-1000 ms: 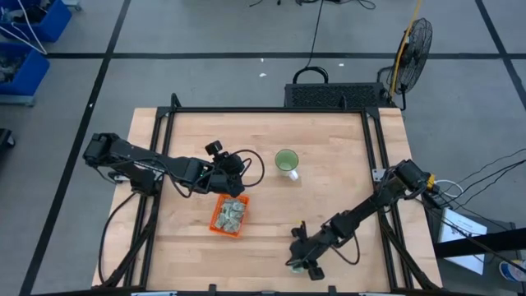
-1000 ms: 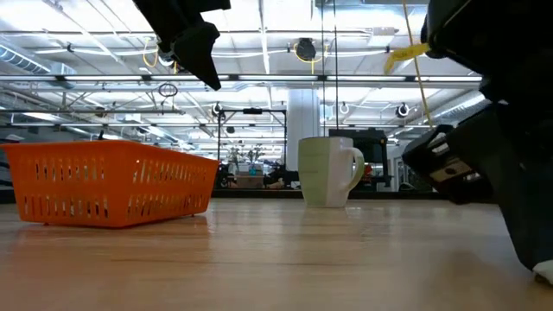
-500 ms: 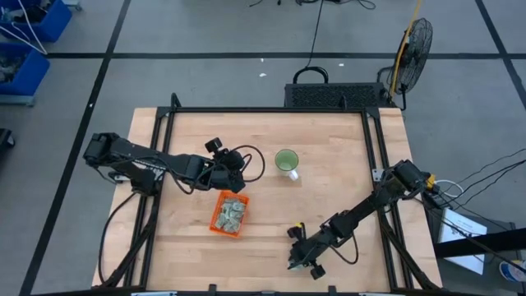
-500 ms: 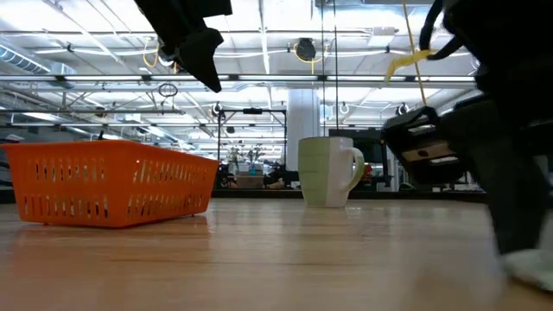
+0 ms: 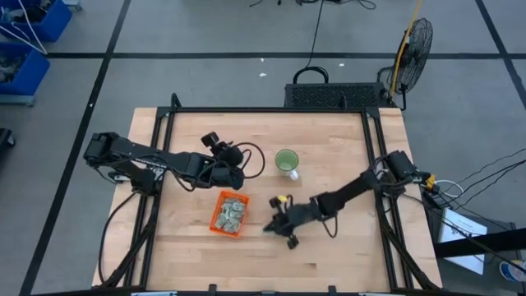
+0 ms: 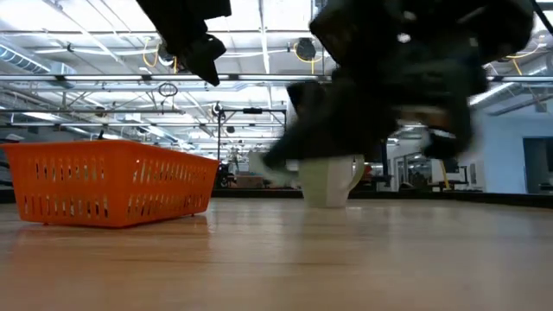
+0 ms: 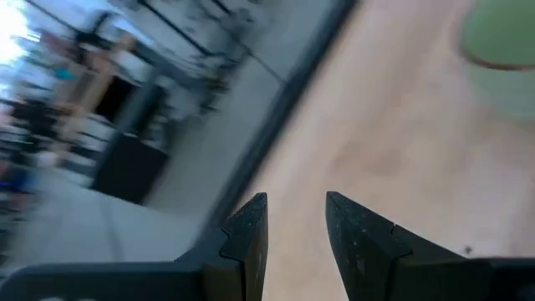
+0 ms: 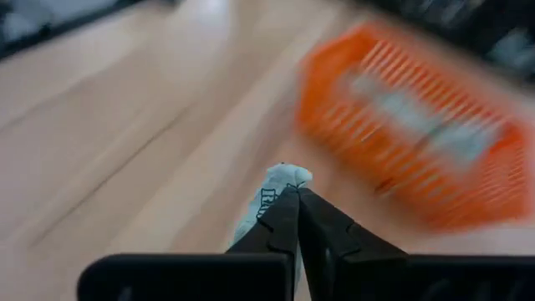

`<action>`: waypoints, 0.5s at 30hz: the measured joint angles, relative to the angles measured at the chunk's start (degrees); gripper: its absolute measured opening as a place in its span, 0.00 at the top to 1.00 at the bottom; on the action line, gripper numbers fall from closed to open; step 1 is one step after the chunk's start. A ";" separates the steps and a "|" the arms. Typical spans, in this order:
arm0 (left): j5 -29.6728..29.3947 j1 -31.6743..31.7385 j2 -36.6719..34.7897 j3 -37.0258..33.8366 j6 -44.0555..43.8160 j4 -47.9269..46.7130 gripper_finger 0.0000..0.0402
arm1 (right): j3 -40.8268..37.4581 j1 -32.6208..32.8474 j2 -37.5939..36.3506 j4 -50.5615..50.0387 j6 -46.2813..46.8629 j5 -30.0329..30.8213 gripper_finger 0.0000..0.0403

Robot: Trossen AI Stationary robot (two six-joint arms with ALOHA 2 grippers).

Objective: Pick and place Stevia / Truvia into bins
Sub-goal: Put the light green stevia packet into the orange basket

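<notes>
The orange basket point(image 5: 217, 222) sits on the table left of centre, with several white-and-green sachets point(image 5: 232, 211) lying in it. It also shows in the low view point(image 6: 108, 183) and in the right wrist view point(image 8: 418, 159). My right gripper point(image 5: 269, 228) hovers just right of the basket, shut on one sachet point(image 8: 266, 199). My left gripper point(image 5: 236, 158) hangs open above the table, beyond the basket's far end. Its fingers point(image 7: 251, 238) have nothing between them. My right gripper pinches one sachet between its two fingertips point(image 8: 288, 209). The white paper point(image 8: 261, 205) sticks out beside and beyond the tips and looks crumpled. The sachet is lifted clear of the table.
A green cup point(image 5: 286, 161) stands right of my left gripper, at the table's middle; it also shows in the low view point(image 6: 333, 181). Bare wood lies along the near edge and to the right. A black frame point(image 5: 371, 140) runs around the table top.
My right gripper has shut on a sachet that lay by the table's near edge. It has lifted the sachet clear and swung fast toward the far left, up to the basket's right side. My left gripper has drawn slightly toward the far edge.
</notes>
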 joint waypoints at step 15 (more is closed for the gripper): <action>-22.86 0.00 0.00 0.00 -0.59 0.16 0.68 | 12.77 -10.36 3.99 10.27 -2.44 -6.36 0.99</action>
